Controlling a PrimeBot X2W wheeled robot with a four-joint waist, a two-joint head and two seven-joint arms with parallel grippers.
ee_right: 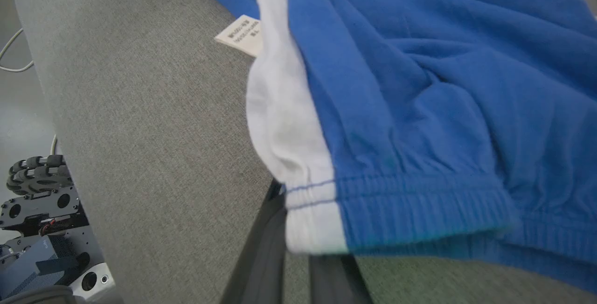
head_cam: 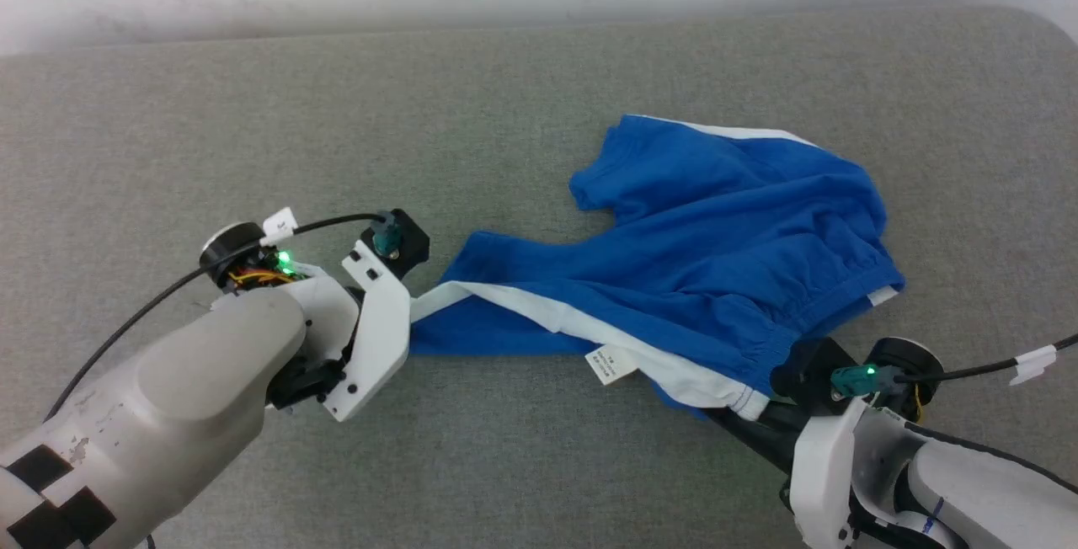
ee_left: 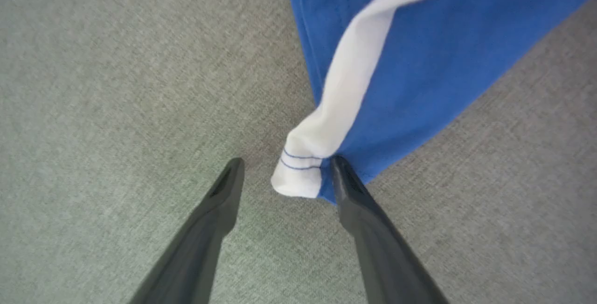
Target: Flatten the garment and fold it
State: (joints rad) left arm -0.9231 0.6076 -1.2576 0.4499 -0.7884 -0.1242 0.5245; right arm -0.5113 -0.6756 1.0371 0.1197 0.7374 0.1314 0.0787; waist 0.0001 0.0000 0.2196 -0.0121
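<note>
Gripping garment [head_cam: 716, 229] waistband: right end effector [ee_right: 298, 266] | left end effector [ee_left: 285, 166] spread wide, white corner between

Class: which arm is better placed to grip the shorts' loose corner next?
Left. The left hand stands open astride the white hem corner of the shorts; the right hand is shut on the waistband.

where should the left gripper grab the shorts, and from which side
The white-striped hem corner of the shorts, sticking out between the fingers of the open left gripper. Come in low from the robot's left; the right gripper holds the waistband end.
</note>
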